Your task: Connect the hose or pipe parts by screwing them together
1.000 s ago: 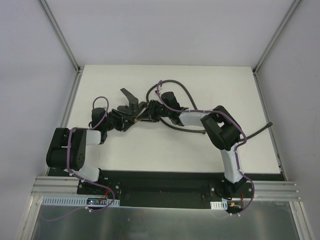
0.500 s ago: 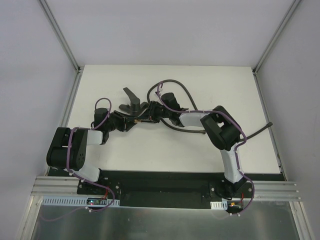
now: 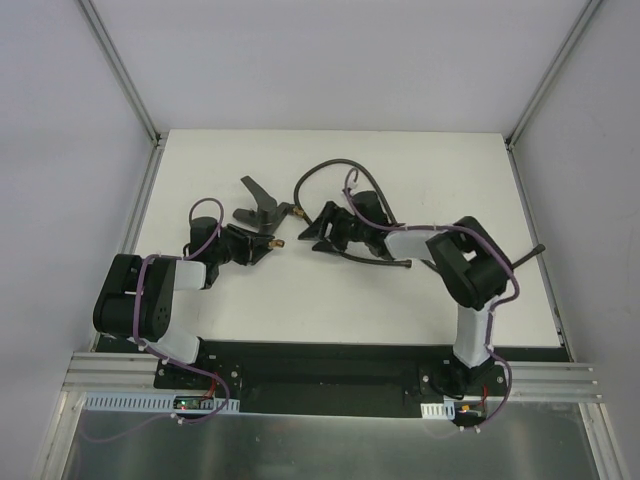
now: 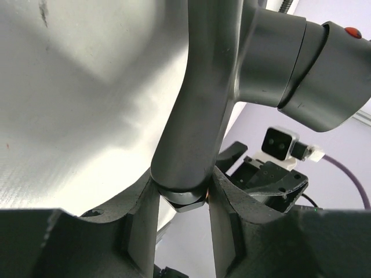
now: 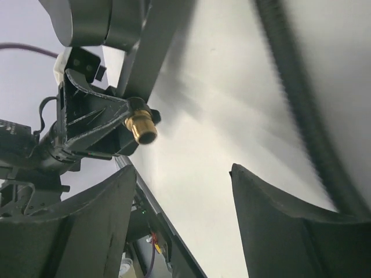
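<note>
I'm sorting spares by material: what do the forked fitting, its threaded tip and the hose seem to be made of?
The forked fitting has a smooth dark-grey body with a soft sheen, so it is likely plastic or coated metal. Its threaded tip is shiny yellow-gold with fine ridges, probably brass. The hose is matte dark grey and bends in a loose loop, which suggests rubber or similar.

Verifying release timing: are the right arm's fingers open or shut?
Open. The right gripper shows its fingers wide apart, with only bare table between them; the fitting's brass tip lies beyond, untouched.
</note>
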Tool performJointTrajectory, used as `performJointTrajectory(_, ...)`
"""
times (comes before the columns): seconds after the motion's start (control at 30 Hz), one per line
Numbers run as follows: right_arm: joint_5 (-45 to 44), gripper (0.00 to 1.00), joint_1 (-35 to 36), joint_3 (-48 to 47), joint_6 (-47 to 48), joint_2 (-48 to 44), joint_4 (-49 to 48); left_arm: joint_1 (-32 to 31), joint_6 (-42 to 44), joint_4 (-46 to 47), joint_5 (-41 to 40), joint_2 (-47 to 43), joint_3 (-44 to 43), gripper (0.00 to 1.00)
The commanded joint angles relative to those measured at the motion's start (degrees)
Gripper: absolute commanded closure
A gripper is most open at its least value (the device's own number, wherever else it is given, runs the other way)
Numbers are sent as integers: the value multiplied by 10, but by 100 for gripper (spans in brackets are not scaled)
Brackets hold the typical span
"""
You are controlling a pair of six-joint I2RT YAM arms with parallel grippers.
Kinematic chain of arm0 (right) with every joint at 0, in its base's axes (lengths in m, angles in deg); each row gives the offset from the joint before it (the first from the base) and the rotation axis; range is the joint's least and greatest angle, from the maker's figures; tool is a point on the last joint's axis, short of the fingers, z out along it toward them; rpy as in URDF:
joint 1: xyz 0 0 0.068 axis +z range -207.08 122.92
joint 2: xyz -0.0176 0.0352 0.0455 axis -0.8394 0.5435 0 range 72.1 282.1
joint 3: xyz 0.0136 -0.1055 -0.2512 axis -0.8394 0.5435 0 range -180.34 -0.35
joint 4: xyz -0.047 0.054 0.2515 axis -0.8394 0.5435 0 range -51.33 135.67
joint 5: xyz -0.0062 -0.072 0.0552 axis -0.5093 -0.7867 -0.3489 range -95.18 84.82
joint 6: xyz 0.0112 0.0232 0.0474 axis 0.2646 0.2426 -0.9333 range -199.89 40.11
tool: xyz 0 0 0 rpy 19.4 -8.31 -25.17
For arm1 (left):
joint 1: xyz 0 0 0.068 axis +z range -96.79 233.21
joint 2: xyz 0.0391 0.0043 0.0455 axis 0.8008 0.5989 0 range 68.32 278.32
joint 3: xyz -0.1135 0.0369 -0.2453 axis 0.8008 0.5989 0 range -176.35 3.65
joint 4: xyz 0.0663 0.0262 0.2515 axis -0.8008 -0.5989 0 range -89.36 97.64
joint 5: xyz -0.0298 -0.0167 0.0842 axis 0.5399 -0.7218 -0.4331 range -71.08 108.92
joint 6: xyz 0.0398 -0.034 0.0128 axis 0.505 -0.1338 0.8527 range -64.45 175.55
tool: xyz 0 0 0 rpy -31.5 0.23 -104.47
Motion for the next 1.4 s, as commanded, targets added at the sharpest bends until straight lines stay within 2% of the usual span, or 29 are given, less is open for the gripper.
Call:
performJointTrajectory(0.0, -36, 32, -58, 56, 23, -115, 52, 3, 18, 1, -34, -15, -20, 100)
performJointTrajectory(0.03, -47, 31, -79, 58, 38, -147, 85, 4, 29, -3, -39, -18, -22, 100)
performJointTrajectory(0.07, -62, 31, -88, 55, 75, -162, 170, 6, 38, -11, -49, -22, -29, 100)
performJointTrajectory(0.13, -125, 31, -116, 32, 125, -203, 261, 11, 66, -51, -63, -38, -40, 100)
performJointTrajectory(0.17, -154, 31, -125, 21, 178, -213, 357, 14, 74, -65, -75, -44, -46, 100)
performJointTrajectory(0.2, -218, 31, -134, -2, 204, -223, 402, 18, 83, -86, -80, -58, -49, 100)
performJointTrajectory(0.23, -245, 31, -154, -10, 227, -236, 436, 20, 98, -98, -84, -65, -53, 100)
performJointTrajectory(0.3, -289, 32, -179, -18, 281, -243, 500, 32, 108, -111, -86, -82, -58, 100)
performJointTrajectory(0.37, -312, 34, -232, -22, 291, -247, 542, 41, 113, -122, -83, -91, -56, 100)
performJointTrajectory(0.53, -381, 37, -336, 9, 268, -277, 567, 84, 110, -115, -52, -102, -40, 100)
performJointTrajectory(0.73, -512, 37, -441, 14, 251, -284, 625, 99, 122, -122, -31, -106, -34, 100)
performJointTrajectory(0.93, -523, 41, -526, -1, 275, -245, 625, 110, 142, -139, -12, -110, -38, 100)
performJointTrajectory(1.37, -494, 43, -571, 2, 271, -228, 653, 115, 152, -165, -5, -132, -46, 100)
